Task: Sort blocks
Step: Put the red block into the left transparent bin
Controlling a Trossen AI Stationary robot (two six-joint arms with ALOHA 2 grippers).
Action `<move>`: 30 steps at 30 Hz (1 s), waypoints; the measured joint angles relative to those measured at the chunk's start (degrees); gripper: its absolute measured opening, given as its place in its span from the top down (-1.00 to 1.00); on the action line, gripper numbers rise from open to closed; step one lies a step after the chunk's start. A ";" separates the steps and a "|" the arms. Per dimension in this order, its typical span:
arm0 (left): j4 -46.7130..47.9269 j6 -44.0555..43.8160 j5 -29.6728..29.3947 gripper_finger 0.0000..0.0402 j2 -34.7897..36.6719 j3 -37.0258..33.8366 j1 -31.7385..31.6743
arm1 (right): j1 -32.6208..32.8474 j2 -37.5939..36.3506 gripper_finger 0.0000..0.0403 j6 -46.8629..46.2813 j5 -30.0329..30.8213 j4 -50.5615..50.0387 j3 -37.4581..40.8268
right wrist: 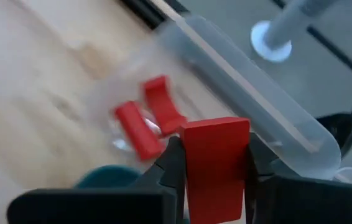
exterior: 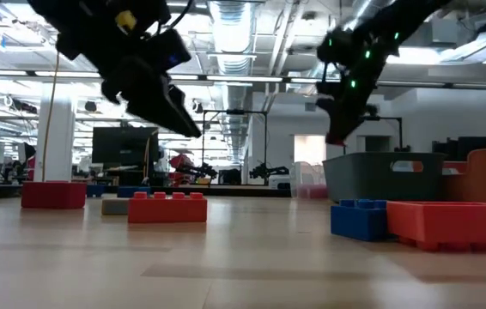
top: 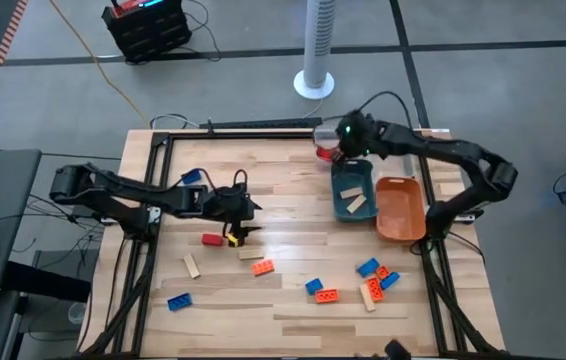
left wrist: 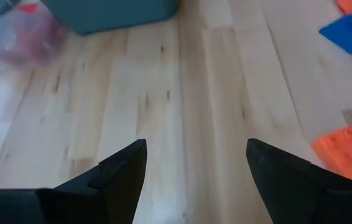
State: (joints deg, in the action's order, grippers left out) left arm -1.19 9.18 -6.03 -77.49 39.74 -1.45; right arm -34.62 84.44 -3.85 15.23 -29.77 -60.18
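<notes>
My right claw (right wrist: 215, 163) grips a red block (right wrist: 216, 165) above the clear tray (right wrist: 250, 93). My left claw (left wrist: 194, 168) hangs wide open over the table (left wrist: 182, 93). I read no writing anywhere.

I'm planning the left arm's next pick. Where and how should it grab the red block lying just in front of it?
The red block lies flat on the bare table, its long axis across the picture, nothing touching it. Likely best: the open left gripper comes straight down and pinches across the short width, at the middle of the long sides.
</notes>
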 joint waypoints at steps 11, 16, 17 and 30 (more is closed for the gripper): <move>15.67 -4.63 -3.52 -0.36 8.93 -1.61 0.04 | -6.24 4.47 0.03 4.23 -3.59 1.18 0.00; 26.82 -8.23 -3.67 -0.36 11.71 -1.61 0.02 | -3.49 -0.23 -0.12 5.33 -3.36 0.73 -0.02; 29.23 -8.68 -3.64 -0.36 11.84 -1.61 0.02 | -2.44 -1.54 -0.12 5.46 -3.16 0.76 -0.02; 40.62 -12.91 3.27 -0.36 10.38 -1.57 4.55 | 22.99 -13.66 -0.07 0.91 9.52 2.51 -0.07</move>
State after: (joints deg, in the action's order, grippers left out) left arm 39.43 -3.73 -2.77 -67.11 38.17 3.10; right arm -11.63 70.78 -2.94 24.75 -27.26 -60.25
